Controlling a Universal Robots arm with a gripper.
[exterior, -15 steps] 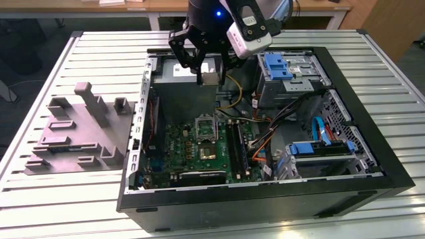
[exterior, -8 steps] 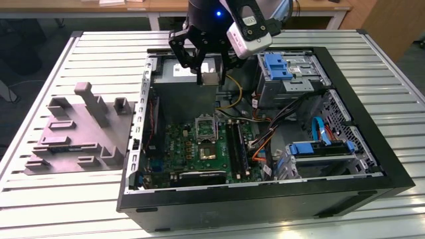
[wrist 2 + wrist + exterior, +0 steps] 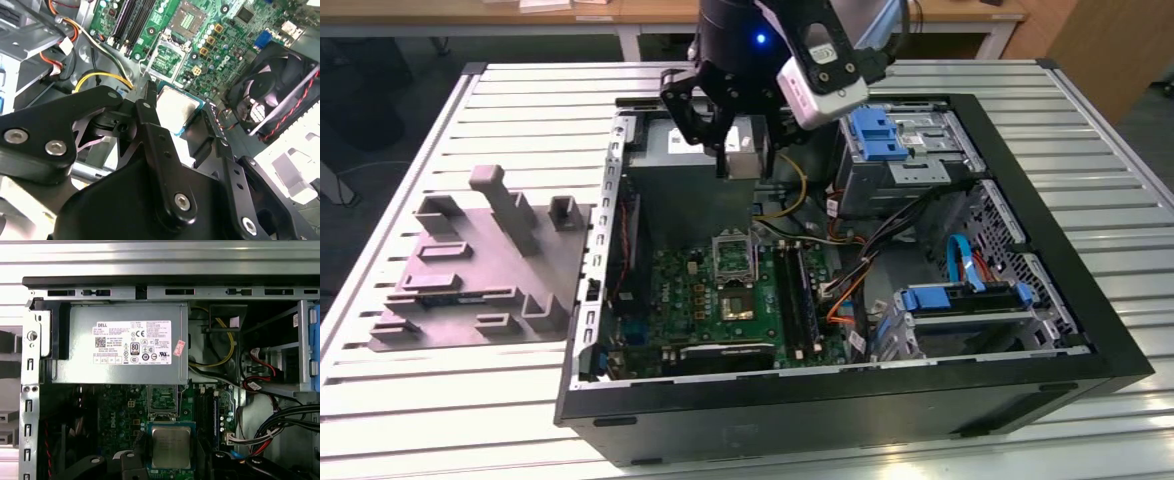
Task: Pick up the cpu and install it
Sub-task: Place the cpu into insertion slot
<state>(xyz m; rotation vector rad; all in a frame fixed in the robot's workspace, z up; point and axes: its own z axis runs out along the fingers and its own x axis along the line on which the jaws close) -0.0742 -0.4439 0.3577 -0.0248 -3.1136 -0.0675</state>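
Black linkage arms of the gripper (image 3: 177,111) crowd the foreground in the second wrist view, and the jaws pinch the cpu (image 3: 171,447) by two opposite edges. That chip is square, so no long axis stands out. Its dull silver top faces up toward the wrist cameras, with a thin pale-green rim around it. In the first wrist view its edges run parallel to the sides of the socket frame (image 3: 162,401). It hangs in the air over the green motherboard (image 3: 720,295), well apart from the socket frame, at the end of the board nearest the power supply (image 3: 80,370). In the exterior view it seems level rather than tipped, though I cannot tell that for certain from that angle. A white label (image 3: 132,342) with dense black print and a row of round marks covers much of the power supply's face, and a small pink sticker (image 3: 179,347) sits at the label's edge. White lettering marks the motherboard beside the socket frame. A black case fan (image 3: 270,95) with red and black leads stands near the board. The open computer case (image 3: 854,410) lies on its side on a slatted bench (image 3: 440,400). The grey moulded fixture (image 3: 480,270) with upright posts rests on the bench at the exterior view's left, just beside the case.
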